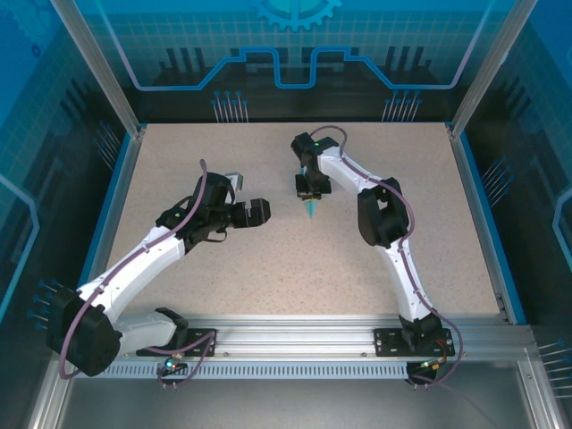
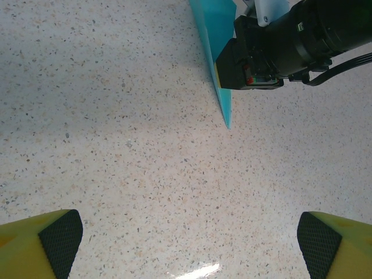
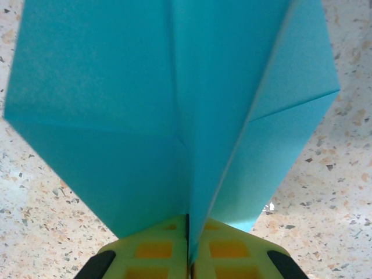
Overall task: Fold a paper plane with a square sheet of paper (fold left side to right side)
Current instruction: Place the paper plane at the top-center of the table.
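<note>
The paper plane (image 3: 145, 99) is a light-blue creased dart, and my right gripper (image 3: 189, 256) is shut on its central fold, the yellow fingers (image 3: 151, 253) pressed together around the paper. From above, the plane (image 1: 309, 210) hangs below the right gripper (image 1: 310, 189) at mid-table, its tip pointing toward the near edge. In the left wrist view the plane's point (image 2: 224, 99) reaches down to the tabletop beside the right gripper's dark body (image 2: 273, 46). My left gripper (image 1: 250, 198) stands open to the plane's left, with bare table between its pads (image 2: 61, 235).
The speckled beige tabletop (image 1: 268, 259) is bounded by blue side rails (image 1: 112, 197) and an aluminium rail (image 1: 304, 326) at the near edge. Dark walls with blue graphics stand at the back and sides of the cell.
</note>
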Controlling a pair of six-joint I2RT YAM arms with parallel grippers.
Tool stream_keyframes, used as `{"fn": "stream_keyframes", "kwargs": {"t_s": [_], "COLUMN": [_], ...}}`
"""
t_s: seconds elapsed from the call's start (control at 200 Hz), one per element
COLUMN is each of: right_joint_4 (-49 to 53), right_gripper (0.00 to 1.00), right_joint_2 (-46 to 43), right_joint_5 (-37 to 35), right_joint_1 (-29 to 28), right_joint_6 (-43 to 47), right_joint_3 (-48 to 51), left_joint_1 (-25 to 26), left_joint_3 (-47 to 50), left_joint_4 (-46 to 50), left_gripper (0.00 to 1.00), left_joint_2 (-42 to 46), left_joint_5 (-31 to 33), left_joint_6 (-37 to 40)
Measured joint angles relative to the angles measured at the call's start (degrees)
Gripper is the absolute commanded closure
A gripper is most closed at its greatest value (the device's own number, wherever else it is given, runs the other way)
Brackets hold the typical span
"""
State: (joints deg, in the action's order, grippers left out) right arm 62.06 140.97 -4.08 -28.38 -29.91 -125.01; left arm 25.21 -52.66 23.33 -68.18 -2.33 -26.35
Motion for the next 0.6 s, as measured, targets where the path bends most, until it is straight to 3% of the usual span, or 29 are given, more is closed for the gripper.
{"fn": "stream_keyframes", "kwargs": {"t_s": [0.6], "right_joint_4": [2.1], "right_gripper": [0.75], "right_joint_2": [0.1], "right_joint_5": [0.0], "right_joint_1": [0.0], "right_joint_6": [1.1], "right_joint_3": [-0.1], "left_joint_1": [0.0], "left_joint_3": [-1.4], "left_joint_4": [1.6], "left_gripper": [0.01], "left_joint_2": [0.0], "left_joint_5": [0.0], "left_joint_6": [0.0]}}
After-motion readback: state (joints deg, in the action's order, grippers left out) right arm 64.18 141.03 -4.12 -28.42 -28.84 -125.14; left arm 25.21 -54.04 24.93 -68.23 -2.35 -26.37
